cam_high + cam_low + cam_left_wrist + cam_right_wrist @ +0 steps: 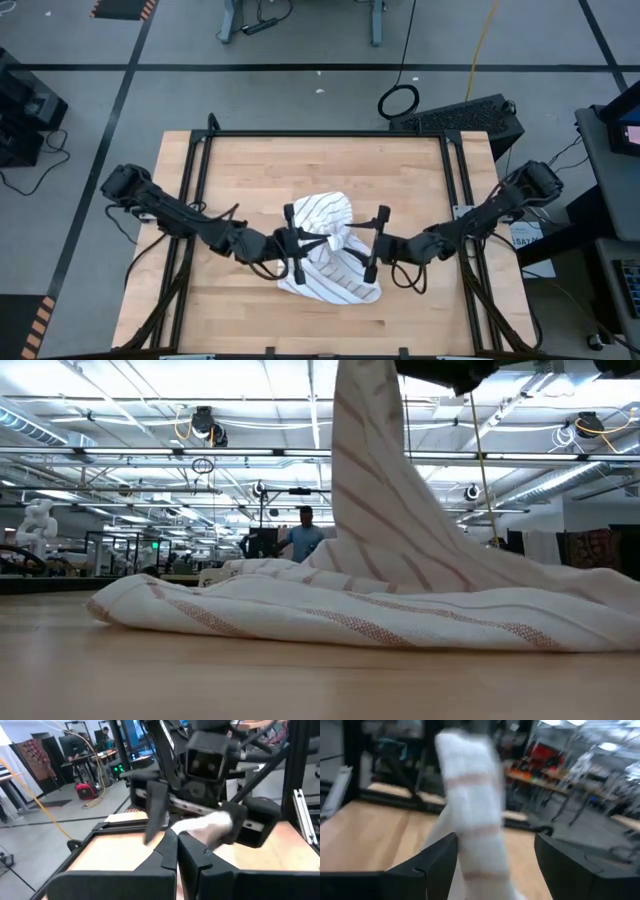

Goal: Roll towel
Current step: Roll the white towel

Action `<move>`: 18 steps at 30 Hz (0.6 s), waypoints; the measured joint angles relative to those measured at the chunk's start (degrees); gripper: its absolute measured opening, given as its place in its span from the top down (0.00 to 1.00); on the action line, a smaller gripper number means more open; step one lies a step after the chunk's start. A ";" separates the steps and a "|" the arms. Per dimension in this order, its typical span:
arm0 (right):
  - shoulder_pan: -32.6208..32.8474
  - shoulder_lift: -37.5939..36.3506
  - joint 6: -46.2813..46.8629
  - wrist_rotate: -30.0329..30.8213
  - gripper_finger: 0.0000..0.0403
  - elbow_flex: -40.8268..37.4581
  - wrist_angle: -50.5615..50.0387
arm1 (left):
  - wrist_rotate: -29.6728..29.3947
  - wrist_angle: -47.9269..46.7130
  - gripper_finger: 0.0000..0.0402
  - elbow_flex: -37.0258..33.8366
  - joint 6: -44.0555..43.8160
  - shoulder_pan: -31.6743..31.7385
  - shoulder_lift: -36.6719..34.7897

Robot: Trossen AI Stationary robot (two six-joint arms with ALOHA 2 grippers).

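Note:
The towel point(325, 250), white with narrow stripes, lies crumpled in the middle of the wooden table. One bunch of it point(370, 470) is drawn up out of the heap, whose lower folds point(330, 615) rest on the wood. My left gripper point(293, 243) comes level from the table's left and is shut on that raised bunch. My right gripper point(373, 243) faces it from the right, level and open. The raised cloth point(470, 820) stands between its two fingers. My left gripper point(177, 845) pinches a gathered bunch of the towel point(202, 827) between its two fingertips, coming level from the table's left. How many layers it has does not show. The bunch is lifted; the remaining cloth hangs down to the heap on the table. My right gripper point(496, 840) has the cloth close by one open finger point(442, 857); whether it touches I cannot tell.
Black frame rails point(200, 150) run along the table's left, right and far sides. Bare wood point(330, 320) lies near the front edge, and more behind the towel point(320, 165). A person point(305, 535) stands far back in the room.

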 joint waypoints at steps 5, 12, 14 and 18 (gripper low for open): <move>-0.08 1.68 -2.99 -0.88 0.37 0.00 2.16 | -1.11 0.33 1.00 -0.02 -0.33 0.20 1.15; -1.40 2.00 0.26 -0.64 0.62 0.00 2.34 | 0.89 -0.04 1.00 -0.02 -1.99 1.32 1.06; -1.35 2.00 -0.85 -0.67 0.78 0.00 2.32 | 0.94 -0.67 1.00 -0.02 -2.63 1.49 1.05; -1.29 2.00 -5.41 -0.32 0.97 0.00 2.78 | 0.94 -1.63 0.98 -0.02 -3.02 1.55 1.05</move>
